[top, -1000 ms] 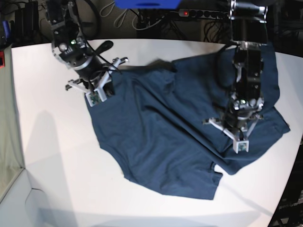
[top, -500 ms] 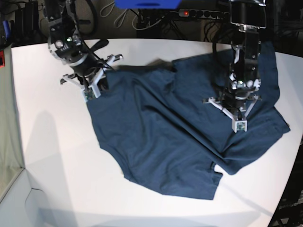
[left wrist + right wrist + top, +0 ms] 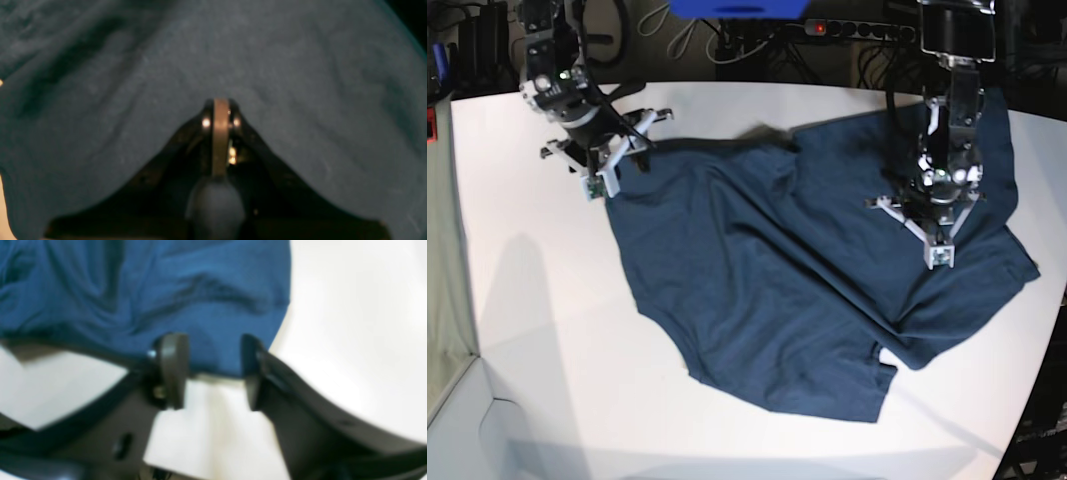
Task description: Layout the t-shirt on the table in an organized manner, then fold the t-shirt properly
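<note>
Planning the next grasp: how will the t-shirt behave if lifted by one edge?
The t-shirt is probably floppy: it lies in soft folds and creases on the table. Lifted at one edge, it would likely drape and drag rather than hold shape. It looks thin, so likely light.

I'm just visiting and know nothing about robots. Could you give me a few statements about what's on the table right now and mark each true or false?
1. The t-shirt is folded into a neat square. False: it lies spread out and wrinkled.
2. The right pincer is open, with the shirt's edge between its jaws. True.
3. The left pincer is wide open. False: it is shut.
4. The left pincer is above the shirt. True.
5. The table is black. False: it is white.
</note>
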